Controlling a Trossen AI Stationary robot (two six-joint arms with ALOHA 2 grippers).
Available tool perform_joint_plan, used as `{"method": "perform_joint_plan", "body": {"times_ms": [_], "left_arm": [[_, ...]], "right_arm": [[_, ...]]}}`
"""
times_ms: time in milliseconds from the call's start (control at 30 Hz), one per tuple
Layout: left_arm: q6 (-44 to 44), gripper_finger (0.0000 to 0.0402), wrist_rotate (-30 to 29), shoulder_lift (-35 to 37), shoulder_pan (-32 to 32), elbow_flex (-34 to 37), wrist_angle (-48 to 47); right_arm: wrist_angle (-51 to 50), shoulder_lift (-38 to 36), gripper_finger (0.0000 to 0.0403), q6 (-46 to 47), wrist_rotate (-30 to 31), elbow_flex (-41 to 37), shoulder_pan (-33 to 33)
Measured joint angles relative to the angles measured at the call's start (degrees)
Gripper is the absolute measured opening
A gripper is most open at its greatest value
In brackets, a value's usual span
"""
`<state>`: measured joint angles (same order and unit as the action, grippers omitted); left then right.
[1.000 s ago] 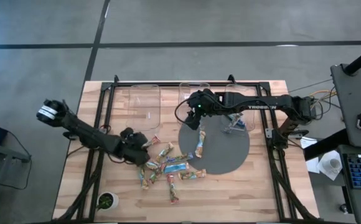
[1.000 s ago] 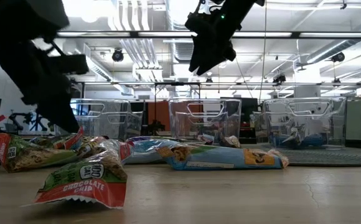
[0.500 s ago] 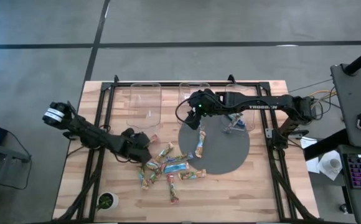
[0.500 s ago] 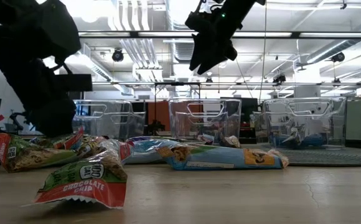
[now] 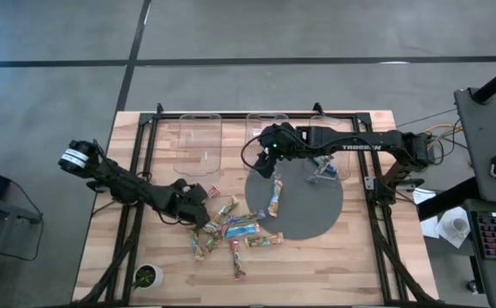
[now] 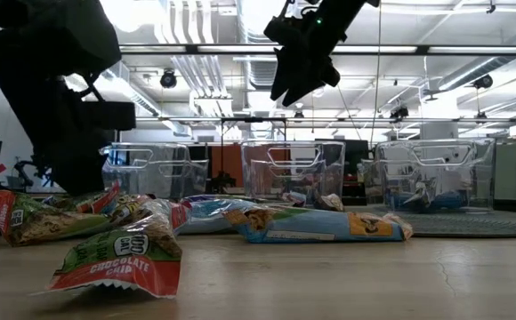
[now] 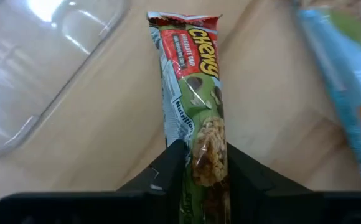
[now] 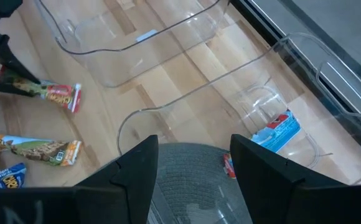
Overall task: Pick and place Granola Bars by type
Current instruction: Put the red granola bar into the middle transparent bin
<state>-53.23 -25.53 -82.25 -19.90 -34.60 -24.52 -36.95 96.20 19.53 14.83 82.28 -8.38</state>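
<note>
Several granola bars (image 5: 231, 229) in green-red, blue and orange wrappers lie in a heap on the wood near the table's middle. One more (image 5: 274, 199) rests on the round grey mat (image 5: 316, 214). My left gripper (image 5: 200, 208) is down at the heap's left edge, shut on a green-and-red bar (image 7: 193, 93); the low view shows it at the left (image 6: 80, 173). My right gripper (image 5: 270, 164) hangs open, high over the mat's far edge (image 6: 292, 98), with nothing between its fingers (image 8: 193, 168). My left gripper pinches the green-and-red bar across its width between the two fingers, one on each long edge, at its green end (image 7: 200, 163). The fingers (image 7: 168, 165) slant down from the table's left. The bar stretches ahead of them, its red end (image 7: 183, 25) on the wood.
Three clear bins stand along the far edge: left (image 5: 201, 137), middle (image 5: 265, 128) and right (image 5: 329, 141). The right bin holds a blue bar (image 8: 280, 130). A small green plant (image 5: 148, 275) sits near the front left corner. Black frame rails run along both sides.
My left arm has stretched a little farther toward the heap of bars, and its gripper has tipped and settled lower at the heap's left edge. The bars in the heap and my right arm have stayed where they were.
</note>
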Motion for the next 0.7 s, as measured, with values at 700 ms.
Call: {"method": "perform_joint_plan", "body": {"times_ms": [700], "left_arm": [[18.56,0.0069,-13.51,18.89,4.51,-12.21,6.16]], "right_arm": [[9.63,-5.75,0.0173,7.16,-13.29,-0.02,-1.53]]}}
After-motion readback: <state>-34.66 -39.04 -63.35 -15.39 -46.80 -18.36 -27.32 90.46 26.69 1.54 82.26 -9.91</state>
